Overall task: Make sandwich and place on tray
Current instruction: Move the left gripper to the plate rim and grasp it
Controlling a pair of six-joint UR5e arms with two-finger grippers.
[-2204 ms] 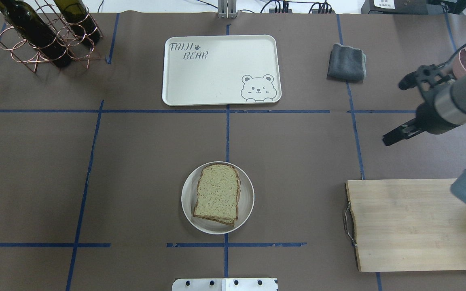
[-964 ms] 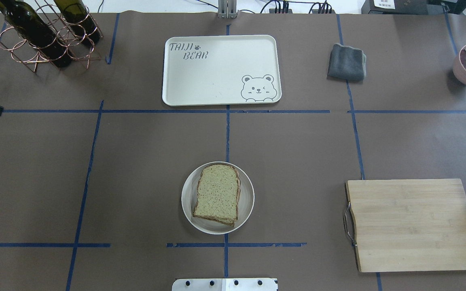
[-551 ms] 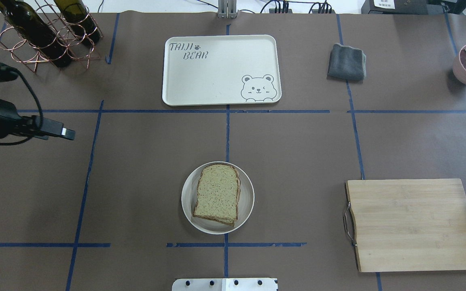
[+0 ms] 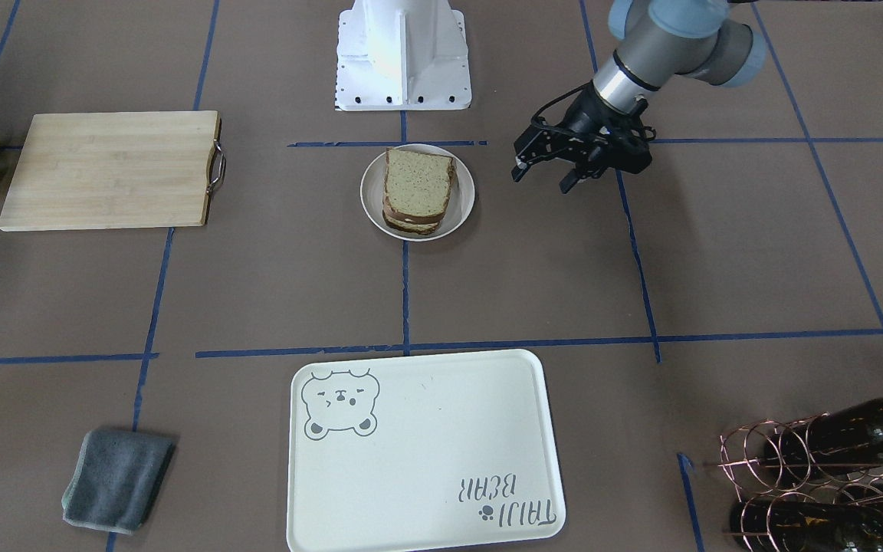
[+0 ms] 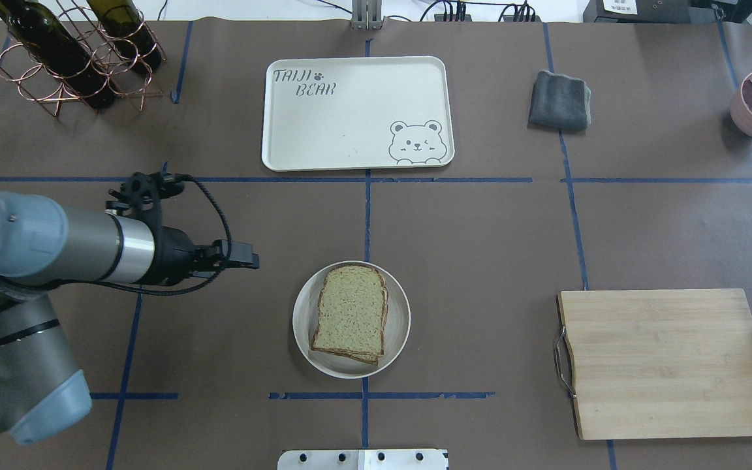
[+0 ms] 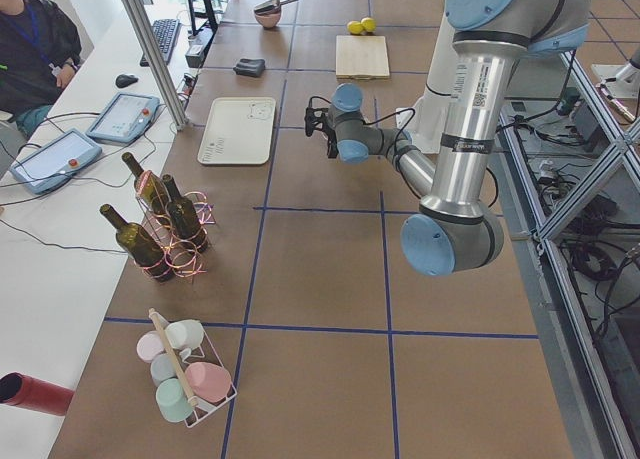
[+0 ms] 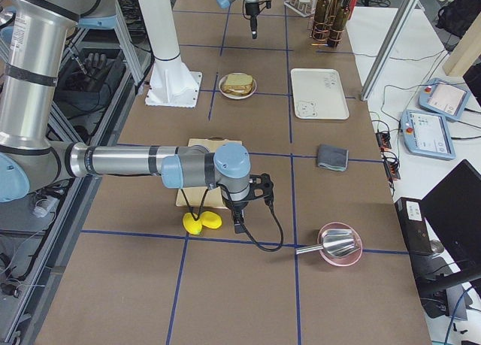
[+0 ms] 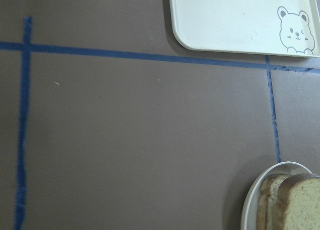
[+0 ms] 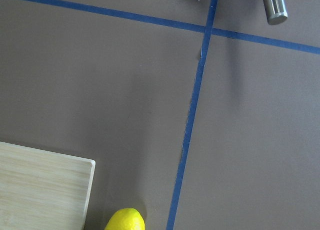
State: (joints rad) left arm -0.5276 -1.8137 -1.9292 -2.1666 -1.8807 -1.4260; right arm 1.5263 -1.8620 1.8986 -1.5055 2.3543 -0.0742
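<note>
The stacked sandwich [image 5: 350, 318] sits on a plate [image 5: 403, 307], well apart from the tray [image 5: 356, 117]. The left claw [image 4: 541, 179] hovers near it, fingers spread and empty, likely readying a grasp. Whether the right claw [image 7: 239, 225] is spread or closed is unclear.

Seemingly open lane: plate [image 5: 399, 326] to tray [image 5: 350, 117]

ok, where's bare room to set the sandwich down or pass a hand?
The tray is bare all over. Open table between tray and plate, and between plate and cutting board; the board itself is bare. Crowded: plate's left side, where the left gripper hangs open, and the far-left corner with the wine rack.
</note>
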